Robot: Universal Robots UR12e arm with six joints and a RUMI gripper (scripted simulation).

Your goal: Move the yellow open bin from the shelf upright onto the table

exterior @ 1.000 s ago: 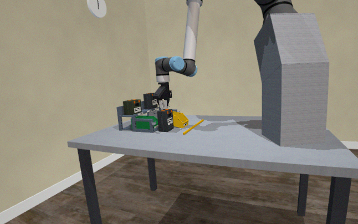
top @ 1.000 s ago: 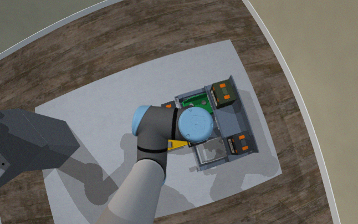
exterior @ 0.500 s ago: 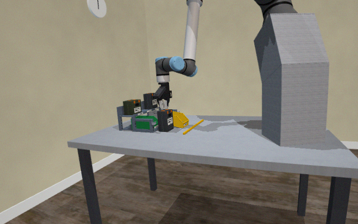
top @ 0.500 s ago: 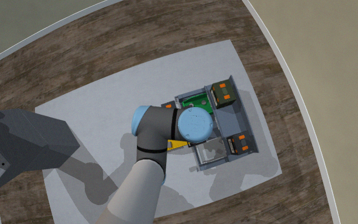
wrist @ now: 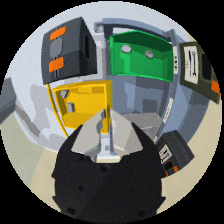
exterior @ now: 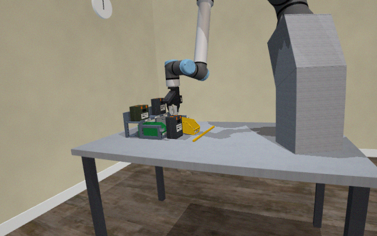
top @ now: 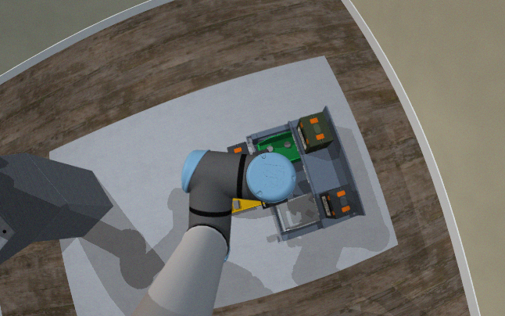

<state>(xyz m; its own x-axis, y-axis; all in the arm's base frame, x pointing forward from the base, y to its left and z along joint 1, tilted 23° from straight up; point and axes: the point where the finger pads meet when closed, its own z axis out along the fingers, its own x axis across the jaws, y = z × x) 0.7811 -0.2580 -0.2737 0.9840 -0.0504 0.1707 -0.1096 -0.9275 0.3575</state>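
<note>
The gripper point(exterior: 173, 113) point(wrist: 107, 109) points down with its fingers nearly together, pinching the rear wall of the yellow open bin point(top: 245, 204) point(exterior: 190, 126) point(wrist: 80, 107). The bin extends from the fingertips towards the robot's base side, outside the shelf point(top: 327, 169) point(exterior: 126, 129) point(wrist: 131, 92). It appears upright, with small grey parts point(top: 236, 203) point(wrist: 70, 107) inside. Whether its underside touches the table point(top: 160, 133) point(exterior: 207, 152) cannot be determined. A dark box with orange marks point(top: 238, 149) point(exterior: 173, 127) point(wrist: 67, 50) stands on the table near the gripper, beside the bin. A yellow strip point(exterior: 203, 134) point(wrist: 50, 105) lies on the table past the bin, seen from the gripper. On the gripper's other side, the shelf's lower level carries a green bin point(top: 277, 147) point(exterior: 152, 130) point(wrist: 140, 57) and a grey bin point(top: 299, 212) point(wrist: 141, 120). Its upper level, farther from the gripper, bears an olive box point(top: 315, 131) point(exterior: 138, 113) point(wrist: 197, 75) and a second dark box point(top: 338, 202) point(exterior: 157, 106) point(wrist: 175, 152).
</note>
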